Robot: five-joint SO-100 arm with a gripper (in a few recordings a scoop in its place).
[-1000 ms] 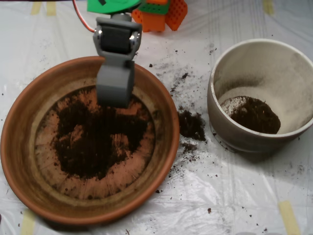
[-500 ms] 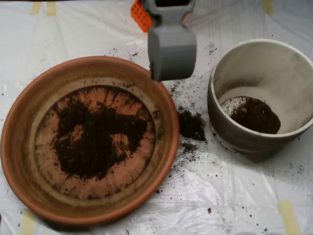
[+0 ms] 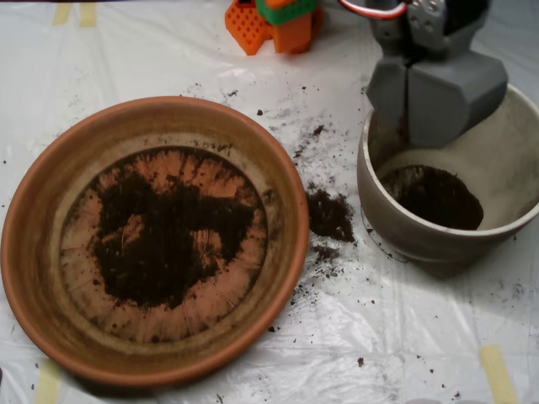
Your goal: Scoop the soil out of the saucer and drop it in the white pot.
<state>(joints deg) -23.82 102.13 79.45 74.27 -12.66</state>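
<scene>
Dark crumbly soil [image 3: 164, 244] spread in a thin ragged patch over the bottom of the terracotta saucer [image 3: 34, 252], at the left of the overhead view, with orange clay showing through around and within the patch. A second dark heap of soil at the bottom of the white pot [image 3: 505, 177], at the right, well apart from the saucer. A small spilled clump of soil [image 3: 328, 215] on the bench between saucer and pot, just beside the saucer's rim, with fine crumbs scattered above and below it. Grey clamshell scoop [image 3: 434, 97] above the pot's upper left rim, overlapping the opening, its two shells side by side with a narrow dark seam between; jaws together or nearly so, contents hidden. Bench [image 3: 253, 362] covered in wrinkled white plastic sheet, strips of yellowish tape [image 3: 497, 370] at the edges. Orange and green plastic parts [image 3: 274, 21] at the top edge.
</scene>
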